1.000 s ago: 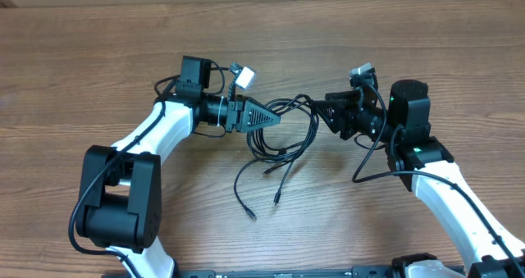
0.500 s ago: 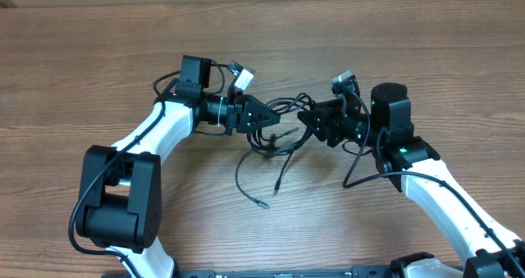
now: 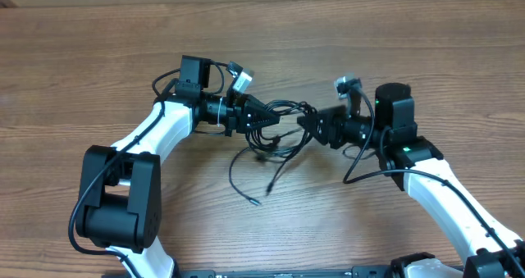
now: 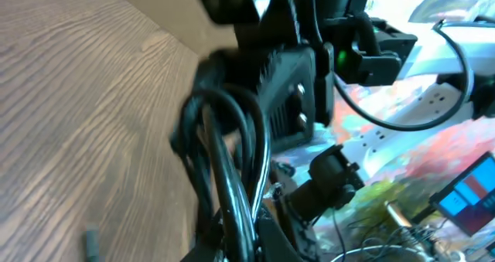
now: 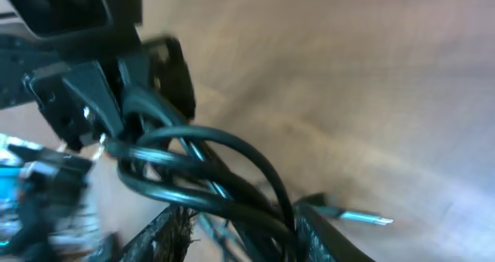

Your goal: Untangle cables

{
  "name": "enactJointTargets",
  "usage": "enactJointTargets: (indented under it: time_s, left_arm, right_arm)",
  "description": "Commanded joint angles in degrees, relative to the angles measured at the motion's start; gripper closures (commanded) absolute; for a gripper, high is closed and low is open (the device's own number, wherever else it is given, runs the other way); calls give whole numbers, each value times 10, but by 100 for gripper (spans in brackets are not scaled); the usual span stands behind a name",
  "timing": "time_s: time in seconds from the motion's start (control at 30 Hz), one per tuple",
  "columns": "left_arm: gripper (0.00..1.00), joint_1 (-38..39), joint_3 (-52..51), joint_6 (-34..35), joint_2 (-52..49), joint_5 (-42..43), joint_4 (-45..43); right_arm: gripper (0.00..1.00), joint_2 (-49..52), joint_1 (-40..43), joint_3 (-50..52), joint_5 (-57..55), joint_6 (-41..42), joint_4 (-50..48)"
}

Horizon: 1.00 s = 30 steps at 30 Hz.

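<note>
Cables clamped: L tool tight, R tool half-closed.

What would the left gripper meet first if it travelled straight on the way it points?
The left gripper pinches the tangled cables; straight past them it would likely meet the right gripper facing it, though heights are unclear.

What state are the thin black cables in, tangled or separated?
Tangled: the thin black cables form overlapping loops bunched between the left gripper and right gripper, with two plug ends trailing onto the wooden table.
</note>
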<state>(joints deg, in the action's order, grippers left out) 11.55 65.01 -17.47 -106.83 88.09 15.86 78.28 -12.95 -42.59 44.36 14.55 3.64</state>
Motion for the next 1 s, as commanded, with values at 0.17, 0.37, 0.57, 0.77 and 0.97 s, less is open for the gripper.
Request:
enactJointTargets:
  time_s: [0.17, 0.37, 0.57, 0.77, 0.97]
  left_arm:
    - [93, 0, -1, -33, 2, -82, 6]
    - [92, 3, -1, -33, 2, -75, 17]
    - [92, 14, -1, -35, 2, -79, 19]
    - [96, 15, -1, -28, 2, -151, 19]
    - [96, 18, -1, -16, 2, -151, 10]
  right_arm:
    - [56, 2, -25, -3, 33, 40, 58]
    - [52, 1, 34, -7, 54, 164, -46]
    - [52, 1, 52, -7, 59, 306, -163]
    - [52, 1, 51, -6, 59, 335, -106]
    - [65, 2, 51, -6, 6, 417, 73]
